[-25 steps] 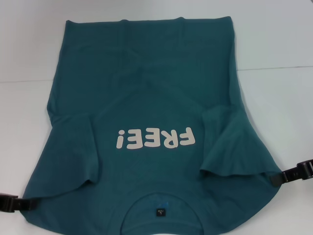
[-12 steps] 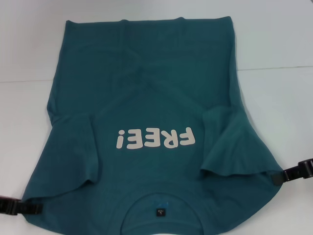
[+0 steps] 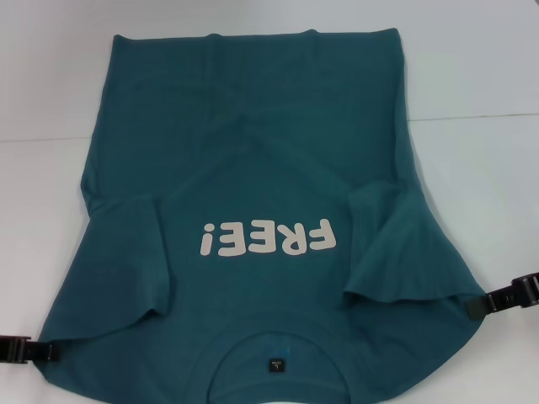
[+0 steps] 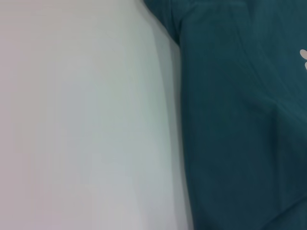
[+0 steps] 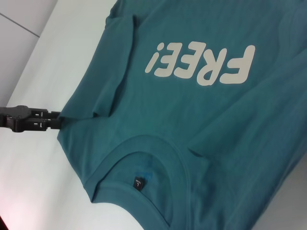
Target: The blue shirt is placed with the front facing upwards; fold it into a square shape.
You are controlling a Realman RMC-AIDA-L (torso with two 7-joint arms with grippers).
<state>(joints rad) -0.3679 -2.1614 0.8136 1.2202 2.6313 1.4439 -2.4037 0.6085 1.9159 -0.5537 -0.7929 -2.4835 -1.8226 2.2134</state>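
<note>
Blue shirt (image 3: 253, 185) flat on the white desk (image 3: 472, 67), print up, collar nearest the robot, long axis running away from it. Left tool (image 3: 25, 351) at the near left shoulder edge, right tool (image 3: 505, 299) at the near right; each equally close. Left tool is open, right tool is closed on the shirt's edge.

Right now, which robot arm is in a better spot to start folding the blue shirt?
Probably either: the left gripper and right gripper each sit at a shoulder edge of the blue shirt.
</note>
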